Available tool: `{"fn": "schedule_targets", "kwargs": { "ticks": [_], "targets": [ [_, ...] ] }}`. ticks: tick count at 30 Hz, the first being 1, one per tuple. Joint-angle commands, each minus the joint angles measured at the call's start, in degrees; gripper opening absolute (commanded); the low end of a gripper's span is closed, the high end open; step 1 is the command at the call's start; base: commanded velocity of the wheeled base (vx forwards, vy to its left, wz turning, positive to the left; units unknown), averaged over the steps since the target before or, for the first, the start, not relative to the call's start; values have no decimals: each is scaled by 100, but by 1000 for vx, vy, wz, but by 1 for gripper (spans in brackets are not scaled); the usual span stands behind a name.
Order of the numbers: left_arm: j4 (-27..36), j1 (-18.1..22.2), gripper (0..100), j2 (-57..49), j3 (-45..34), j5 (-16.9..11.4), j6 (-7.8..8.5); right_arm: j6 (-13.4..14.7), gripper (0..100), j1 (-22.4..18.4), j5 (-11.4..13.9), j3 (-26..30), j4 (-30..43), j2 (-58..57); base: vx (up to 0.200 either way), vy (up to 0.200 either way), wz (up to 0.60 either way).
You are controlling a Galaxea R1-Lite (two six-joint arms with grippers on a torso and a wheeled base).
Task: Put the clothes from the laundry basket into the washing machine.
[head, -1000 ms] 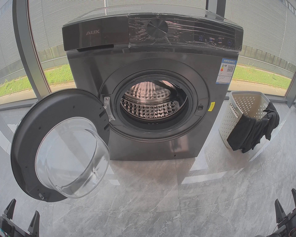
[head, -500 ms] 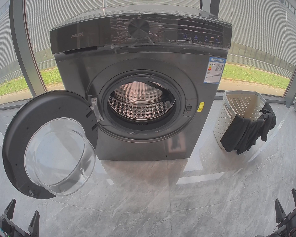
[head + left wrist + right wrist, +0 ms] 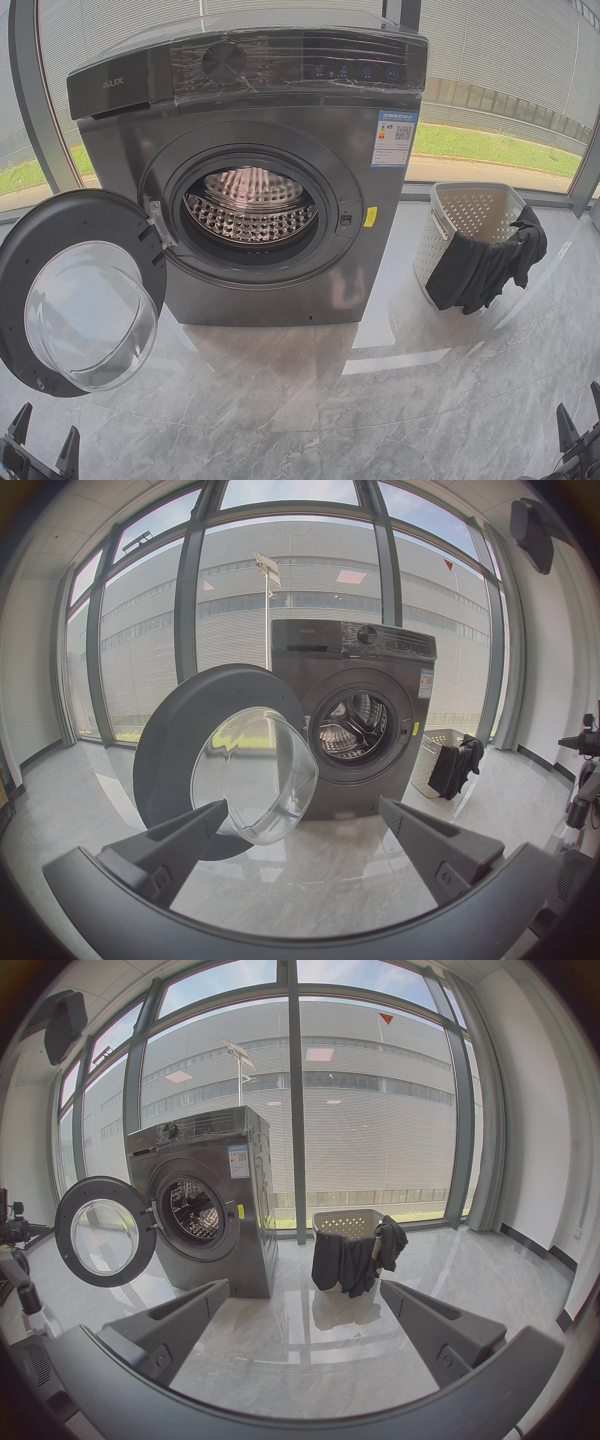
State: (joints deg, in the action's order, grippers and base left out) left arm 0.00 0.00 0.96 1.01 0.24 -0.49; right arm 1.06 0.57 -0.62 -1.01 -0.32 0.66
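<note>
Looking down from the head view, you have the washing machine (image 3: 250,131) with its round door (image 3: 69,225) swung wide open on your left side. The drum (image 3: 250,209) inside looks bare (no cloth that I can see). The laundry basket (image 3: 437,244) stands on the floor (image 3: 350,400) near the machine, on your right. The dark clothes (image 3: 478,272) hang over its front rim, half in and half out. The rest of the basket looks mostly bare. The left claw (image 3: 50,420) and the right claw (image 3: 578,400) sit low, well apart from the basket.

In the left wrist view, the left claw (image 3: 301,804) is open wide and holds nothing. The door (image 3: 181,730) is right ahead of it. Swing this arm forward without care and you may bump that door.

In the right wrist view, the right claw (image 3: 304,1285) is open wide too, with nothing in it. The clothes (image 3: 350,1260) hang ahead of it. The basket (image 3: 347,1219) looks light, so a sideways tug on the cloth could tip it or slide it. The cloth is floppy. Pinch too little and it may slip out, or a loose end may drag on the floor or catch on the machine's round opening.
</note>
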Motion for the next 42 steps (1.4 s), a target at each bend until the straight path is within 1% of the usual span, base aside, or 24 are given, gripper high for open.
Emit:
{"fn": "schedule_targets", "kwargs": {
  "ticks": [1, 19, 27, 42],
  "targets": [
    [0, 0, 100, -96, -84, 2, -4, -1, 100, 4, 1, 101, -3, -66, 200, 0, 0],
    [0, 0, 100, -96, -84, -7, 14, -1, 100, 4, 1, 101, -3, -66, 200, 0, 0],
    [0, 0, 100, -96, -84, -7, 22, -1, 100, 4, 1, 101, -3, -66, 0, 0, 0],
    [0, 0, 100, -96, -84, 11, 40, -1, 100, 4, 1, 101, -3, -66, 0, -200, 0]
  ]
}}
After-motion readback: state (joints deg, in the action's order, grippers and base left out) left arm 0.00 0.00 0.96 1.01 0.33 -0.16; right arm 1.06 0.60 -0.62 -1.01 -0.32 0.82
